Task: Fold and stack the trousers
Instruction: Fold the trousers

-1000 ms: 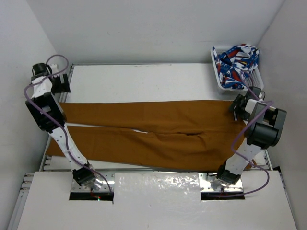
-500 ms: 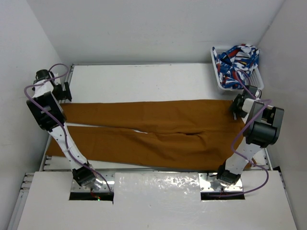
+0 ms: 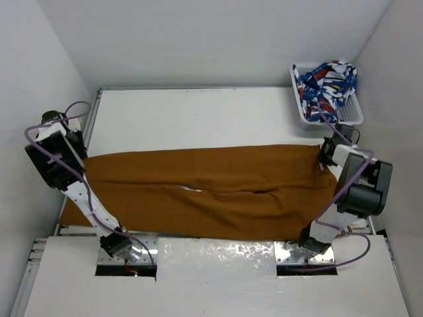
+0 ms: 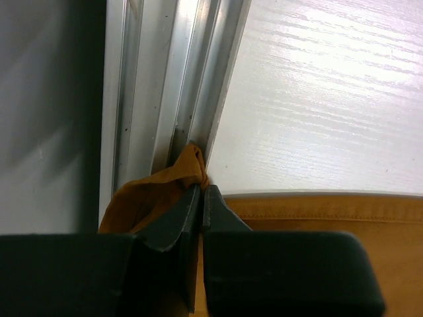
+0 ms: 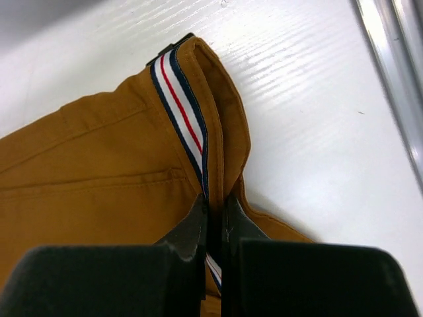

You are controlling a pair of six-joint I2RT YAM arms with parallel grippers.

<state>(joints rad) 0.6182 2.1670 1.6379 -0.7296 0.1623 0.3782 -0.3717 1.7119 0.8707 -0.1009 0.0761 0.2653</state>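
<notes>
Seen from above, a pair of mustard-brown trousers point(image 3: 211, 191) lies stretched lengthwise across the white surface point(image 3: 198, 119), with the legs running to the left and the waist to the right, and the two legs close side by side. The left tool point(image 3: 76, 148) sits at the far left corner of the cloth and the right tool point(image 3: 323, 158) at the far right corner. A white basket point(image 3: 361, 117) holding a blue, red and white patterned cloth point(image 3: 324, 82) stands in the far right corner of the surface, apart from the trousers. From the left wrist, the left tool point(image 4: 201, 197) has its fingers pressed together on a bunched corner of the trouser hem, pinching it right at the aluminium rail point(image 4: 178, 79) that edges the surface; the rest of the leg lies flat to the right. From the right wrist, the right tool point(image 5: 215, 210) is clamped on the upturned waistband, pinching the cloth together with its striped ribbon point(image 5: 182, 105) of navy, white and red lining, while the trousers spread out flat to the left.
</notes>
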